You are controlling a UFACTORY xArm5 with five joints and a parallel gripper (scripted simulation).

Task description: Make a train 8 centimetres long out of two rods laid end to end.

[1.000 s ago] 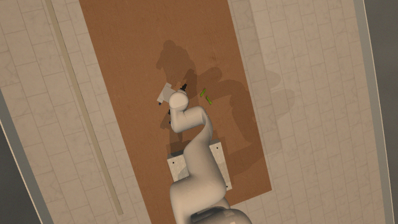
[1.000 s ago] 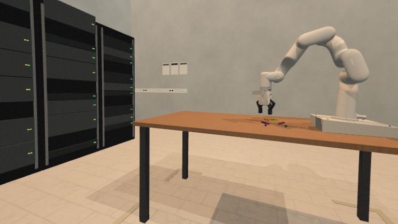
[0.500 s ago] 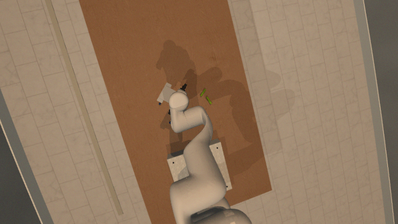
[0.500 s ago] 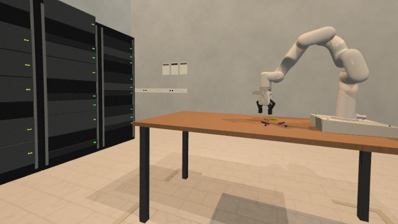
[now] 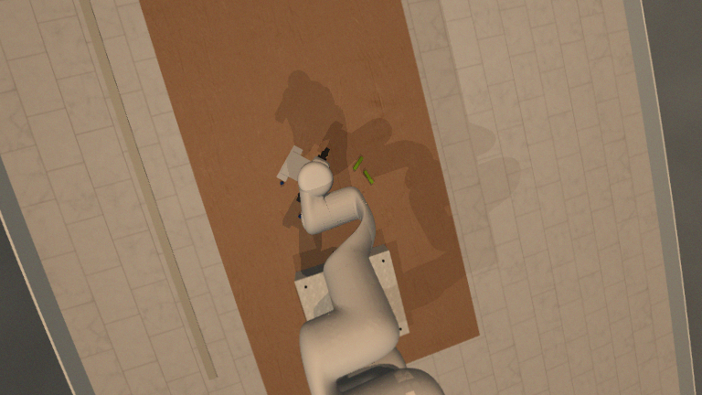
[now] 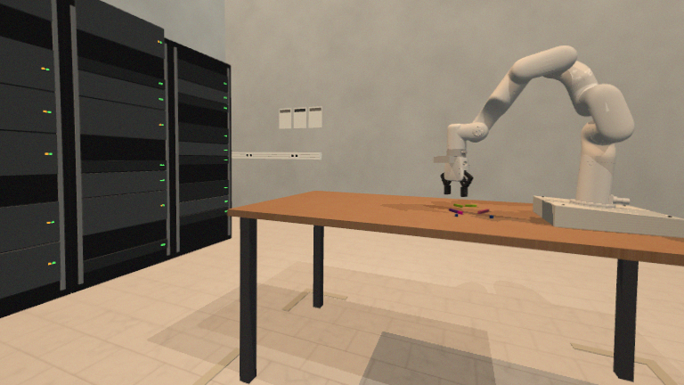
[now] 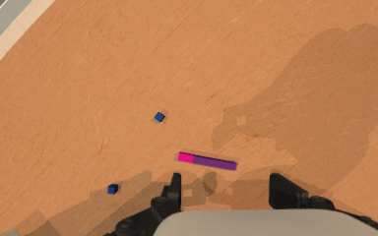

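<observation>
A magenta rod (image 7: 186,157) (image 6: 460,212) and a purple rod (image 7: 215,162) (image 6: 454,210) lie flat in one straight line, flat ends touching or almost touching. My gripper (image 7: 224,188) (image 6: 455,192) is open and empty, high above the table near them; the arm hides this pair in the top view. Two blue rods lie apart from the pair: one (image 7: 159,117) (image 5: 281,182) (image 6: 456,215) closer, the other (image 7: 112,189) (image 5: 299,216) (image 6: 491,216) nearer the base.
Two lime rods (image 5: 357,163) (image 5: 368,176) lie apart at an angle, right of the gripper in the top view. A reddish rod (image 6: 483,211), red or pink, lies toward the base, away from the pair. The robot base (image 6: 605,222) stands on the wooden table (image 6: 328,209).
</observation>
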